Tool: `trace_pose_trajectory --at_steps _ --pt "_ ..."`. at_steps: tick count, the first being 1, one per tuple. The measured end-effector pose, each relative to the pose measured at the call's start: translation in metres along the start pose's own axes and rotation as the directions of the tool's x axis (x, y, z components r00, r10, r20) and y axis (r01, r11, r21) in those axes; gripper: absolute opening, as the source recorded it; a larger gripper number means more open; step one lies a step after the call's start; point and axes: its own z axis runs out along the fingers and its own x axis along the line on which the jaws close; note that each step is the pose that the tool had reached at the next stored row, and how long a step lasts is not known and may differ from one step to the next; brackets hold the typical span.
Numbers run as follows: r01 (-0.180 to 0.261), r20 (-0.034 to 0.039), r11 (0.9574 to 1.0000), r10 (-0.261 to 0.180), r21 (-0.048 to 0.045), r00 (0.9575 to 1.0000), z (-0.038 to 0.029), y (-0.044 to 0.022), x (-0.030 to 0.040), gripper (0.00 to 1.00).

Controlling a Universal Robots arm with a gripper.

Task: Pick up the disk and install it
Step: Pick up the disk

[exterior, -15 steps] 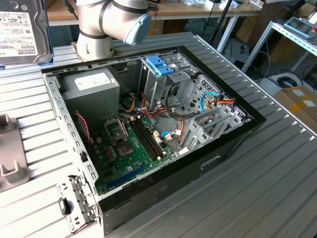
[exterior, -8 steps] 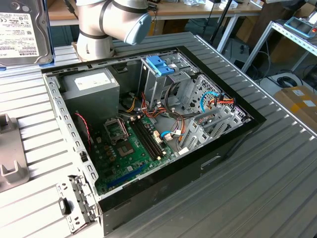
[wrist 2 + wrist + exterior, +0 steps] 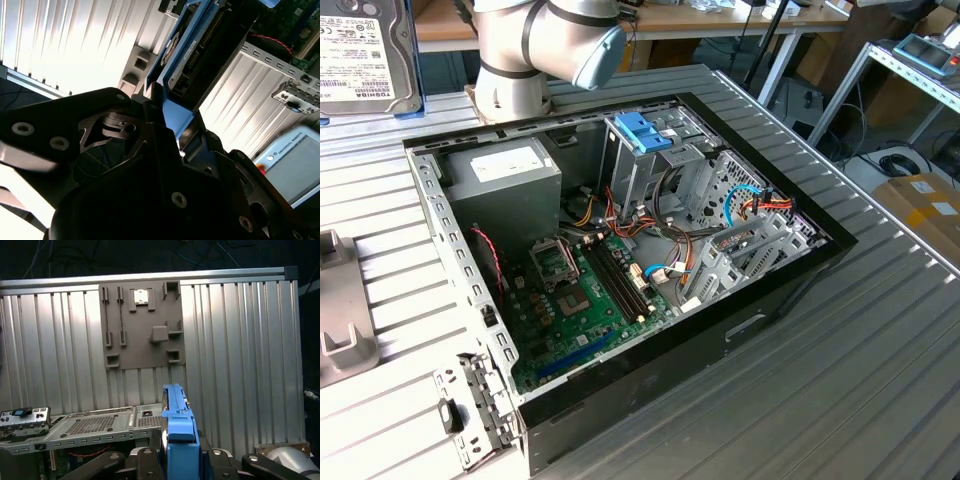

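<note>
Disk [image 3: 176, 412] edge-on, long axis straight ahead

Looking around the room, I count one arm [image 3: 550, 45] and one pincer [image 3: 179, 460], with a single disk [image 3: 175, 410] clamped in it. There is one ribbed counter [image 3: 840, 350], and on it one open case [image 3: 720, 350]. Inside the case I make out one board [image 3: 580, 310], one grey supply box [image 3: 505, 180], one blue latch [image 3: 645, 130] and one socket [image 3: 555, 262]. The cables are too tangled to count. One grey holder plate [image 3: 142, 325] lies on the counter. One pendant [image 3: 295, 160] shows in the second wrist view. Past the counter's edge sits one cardboard box [image 3: 925, 205].
</note>
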Motion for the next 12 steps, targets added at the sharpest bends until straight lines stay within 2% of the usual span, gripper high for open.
trace_pose_trajectory --at_steps 3,7,12 --pt "0.027 -0.0004 0.9996 -0.027 -0.0026 0.9996 0.0001 0.0000 0.0002 0.37" --pt "0.102 0.0012 0.9948 -0.102 -0.0102 0.9948 0.0003 0.0000 0.0002 0.37" --pt "0.111 -0.0011 0.9937 -0.111 -0.0113 0.9938 0.0006 -0.0008 0.0001 0.37"
